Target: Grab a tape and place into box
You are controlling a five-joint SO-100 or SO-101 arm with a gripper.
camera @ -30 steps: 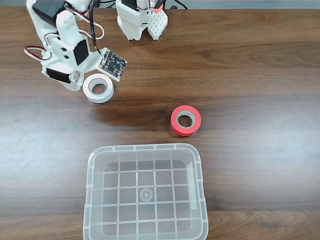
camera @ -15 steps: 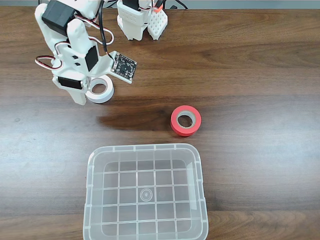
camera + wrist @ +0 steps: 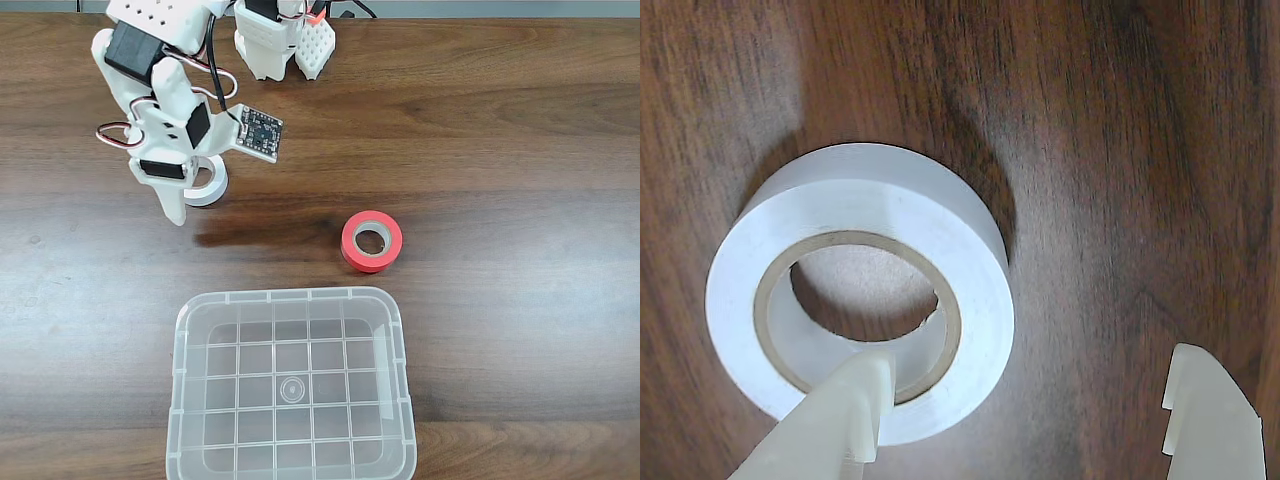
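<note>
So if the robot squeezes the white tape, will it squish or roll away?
Probably neither. The white tape looks thickly wound around a stiff-looking core, so it should hold its shape. It lies flat on the table, so rolling seems unlikely, though its smooth side might slip a little. The jaws stand open, one tip over the hole.

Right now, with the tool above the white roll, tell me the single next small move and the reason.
Probably lower a little more, then close. In the wrist view the open tool straddles the wall of the white ring-shaped roll of tape: one finger lies over the core hole, the other finger over bare brown wooden table. The roll lies flat, not yet gripped.
</note>
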